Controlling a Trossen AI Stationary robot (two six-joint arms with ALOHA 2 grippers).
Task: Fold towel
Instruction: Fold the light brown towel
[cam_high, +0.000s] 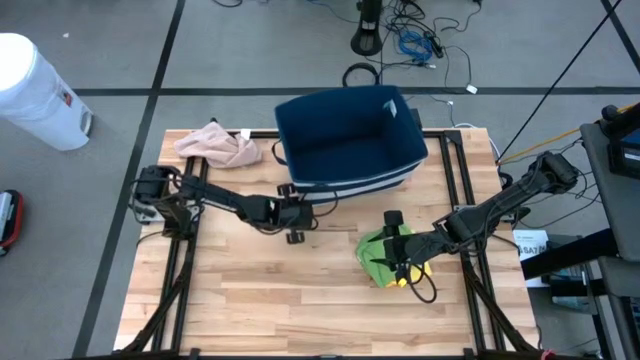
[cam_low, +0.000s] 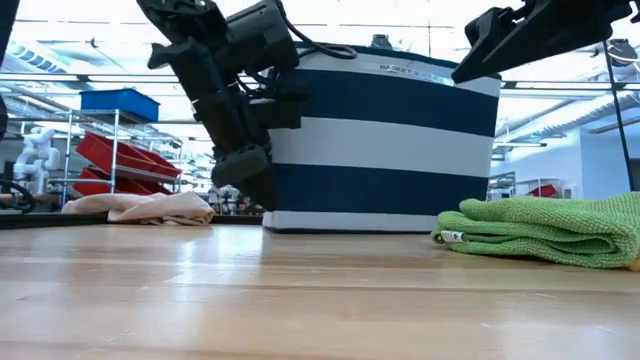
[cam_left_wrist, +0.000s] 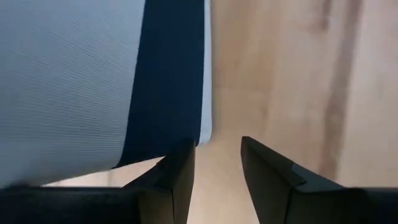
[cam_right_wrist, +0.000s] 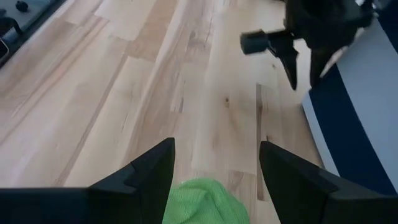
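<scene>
Green towel (cam_high: 385, 258): folded bundle on the table, in front of the basket and toward its right end; a yellow patch shows at the bundle's near edge.
Right gripper (cam_high: 394, 246): directly above the green towel, fingers partly open, nothing between them; in the right wrist view the towel's top shows just beneath the gap between the fingers (cam_right_wrist: 149, 171).
Left gripper (cam_high: 295, 214): raised off the table, close beside the basket's front left corner; fingers (cam_left_wrist: 180, 171) parted with bare wood between them, holding nothing.
Basket (cam_high: 345, 135): navy with white stripes, open top, upright at the table's far middle.
Pink towel (cam_high: 218, 145): crumpled heap at the far left corner, well apart from both grippers.
Table (cam_high: 300, 310): light wood planks.
White bin (cam_high: 35, 92): on the floor, beyond the table's far left corner.
</scene>
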